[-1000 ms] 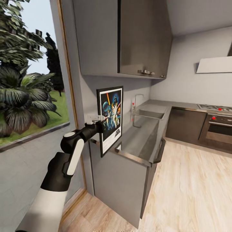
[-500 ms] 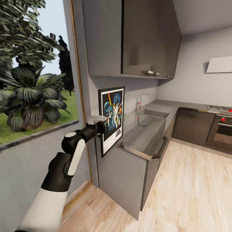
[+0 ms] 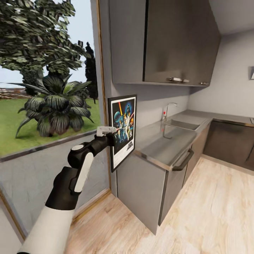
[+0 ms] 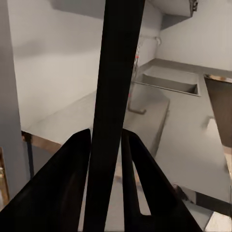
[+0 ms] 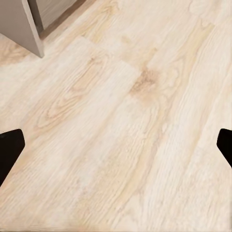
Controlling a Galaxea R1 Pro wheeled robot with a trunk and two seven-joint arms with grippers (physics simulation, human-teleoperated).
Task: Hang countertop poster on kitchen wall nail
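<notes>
Between the two dark fingers (image 4: 72,188) of the left claw (image 3: 112,138) stands the black edge of the poster (image 3: 122,129), clamped and seen edge-on in the left wrist view (image 4: 116,96). From the head camera the left claw sits just left of centre, its forearm running down toward 7 o'clock, and it grips the poster's left edge about midway up. The poster hangs upright in the air, clear of any surface, its printed face turned to the camera: white border, coloured figures on dark blue, black logo low down.

At 3 o'clock from the poster, just beyond it, lies the glossy grey counter (image 3: 158,143), with an inset sink (image 3: 181,124) and a thin tap (image 3: 165,111) farther along toward 2 o'clock. Below the counter are grey cabinet fronts (image 3: 139,190); a dark handle (image 3: 183,160) shows on the next front. At 12 to 1 o'clock wall cupboards (image 3: 165,42) hang over it. At 9 to 10 o'clock a large window (image 3: 46,81) shows lawn, a palm-like plant and trees. Pale wood floor (image 3: 197,218) spreads toward 5 o'clock.

The right claw (image 5: 116,140) hangs over that floor, spread wide, its dark fingertips (image 5: 9,147) at opposite edges of the right wrist view, holding nothing, with a grey cabinet corner (image 5: 24,24) nearby.
</notes>
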